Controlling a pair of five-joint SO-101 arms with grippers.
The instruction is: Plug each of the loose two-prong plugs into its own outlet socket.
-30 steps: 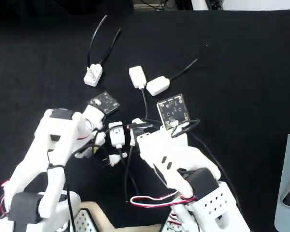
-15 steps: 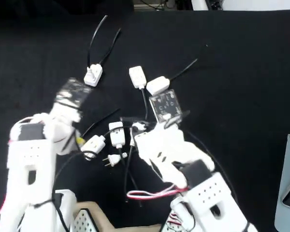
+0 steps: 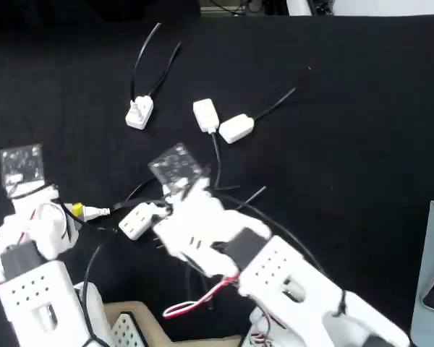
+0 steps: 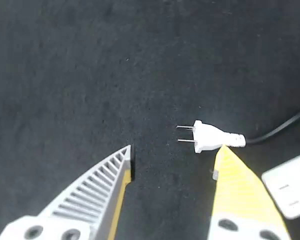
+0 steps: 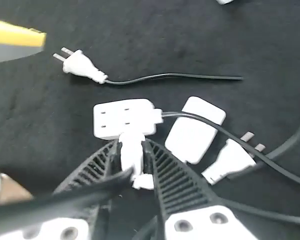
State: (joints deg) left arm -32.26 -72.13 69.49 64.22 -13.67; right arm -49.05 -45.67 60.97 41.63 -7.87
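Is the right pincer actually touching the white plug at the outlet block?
Touching. In the right wrist view, the right pincer has both fingers pressed against the sides of the white plug, right next to the outlet block.

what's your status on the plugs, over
Left tool open, loose plug lying by its yellow finger. Right tool shut on a white plug, pressed against the socket block. Spare plug loose nearby, a cord across it.
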